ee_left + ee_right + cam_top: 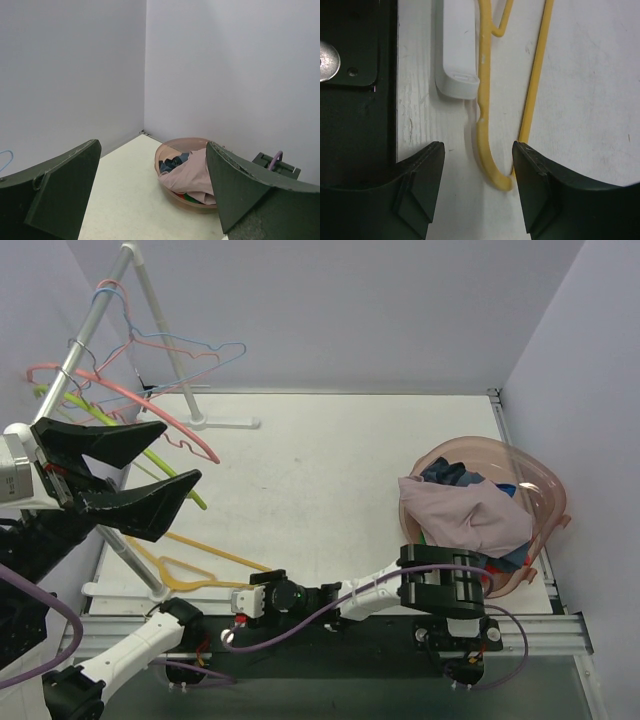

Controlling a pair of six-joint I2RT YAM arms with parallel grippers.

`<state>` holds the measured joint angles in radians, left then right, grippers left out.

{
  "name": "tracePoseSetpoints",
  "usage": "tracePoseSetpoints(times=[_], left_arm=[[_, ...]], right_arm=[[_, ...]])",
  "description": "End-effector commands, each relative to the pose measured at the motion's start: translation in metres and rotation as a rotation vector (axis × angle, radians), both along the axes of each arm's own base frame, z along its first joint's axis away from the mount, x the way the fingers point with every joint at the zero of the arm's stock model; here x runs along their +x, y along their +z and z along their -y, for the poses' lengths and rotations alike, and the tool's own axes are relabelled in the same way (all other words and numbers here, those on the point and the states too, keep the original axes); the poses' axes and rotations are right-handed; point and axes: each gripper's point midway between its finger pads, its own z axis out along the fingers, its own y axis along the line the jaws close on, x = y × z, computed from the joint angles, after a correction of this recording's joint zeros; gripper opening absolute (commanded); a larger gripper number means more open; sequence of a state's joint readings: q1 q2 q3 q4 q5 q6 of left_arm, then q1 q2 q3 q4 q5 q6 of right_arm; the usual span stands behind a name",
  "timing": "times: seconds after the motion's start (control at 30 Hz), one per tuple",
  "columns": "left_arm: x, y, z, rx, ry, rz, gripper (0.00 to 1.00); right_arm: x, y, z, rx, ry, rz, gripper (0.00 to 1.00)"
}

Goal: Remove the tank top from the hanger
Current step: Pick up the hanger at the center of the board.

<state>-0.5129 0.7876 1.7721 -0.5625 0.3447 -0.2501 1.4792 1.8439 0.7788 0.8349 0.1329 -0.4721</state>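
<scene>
A pale pink garment (pixel 465 515), which looks like the tank top, lies bunched on other clothes in a translucent pink basin (pixel 548 495) at the right. The left wrist view shows it too, the garment (pixel 192 172) draped over the basin's rim (pixel 167 147). A bare yellow hanger (pixel 190 570) lies flat on the table near the front left. My right gripper (pixel 478 150) is open and straddles the hanger's curved end (pixel 495 172); its right finger is very close to the bend. My left gripper (pixel 180 452) hangs wide open and empty in the air at the left.
A white clothes rack (pixel 150 300) stands at the back left with pink (pixel 150 405), blue (pixel 190 350) and green (pixel 175 475) hangers on it. Its white foot (pixel 457 50) lies just beyond the right gripper. The dark base rail (pixel 355 75) runs along the near edge.
</scene>
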Motion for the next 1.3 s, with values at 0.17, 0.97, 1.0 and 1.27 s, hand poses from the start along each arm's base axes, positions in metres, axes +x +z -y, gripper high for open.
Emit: tracePoseSetpoints(times=[0.17,0.97,1.0,1.27], left_arm=[[0.008,0.005,0.003,-0.008,0.009,-0.012,0.97],[0.008,0.016,0.010,-0.009,-0.032,0.014,0.97],[0.008,0.015,0.010,-0.007,-0.032,0.015,0.96],[0.007,0.013,0.009,-0.004,-0.026,0.012,0.95]], right_arm=[[0.021,0.005,-0.029,0.049,-0.076,0.215,0.50],[0.039,0.011,-0.041,-0.009,-0.039,0.379,0.00],[0.039,0.017,-0.040,0.008,-0.040,0.360,0.00],[0.078,0.063,-0.003,0.123,-0.236,0.152,0.00]])
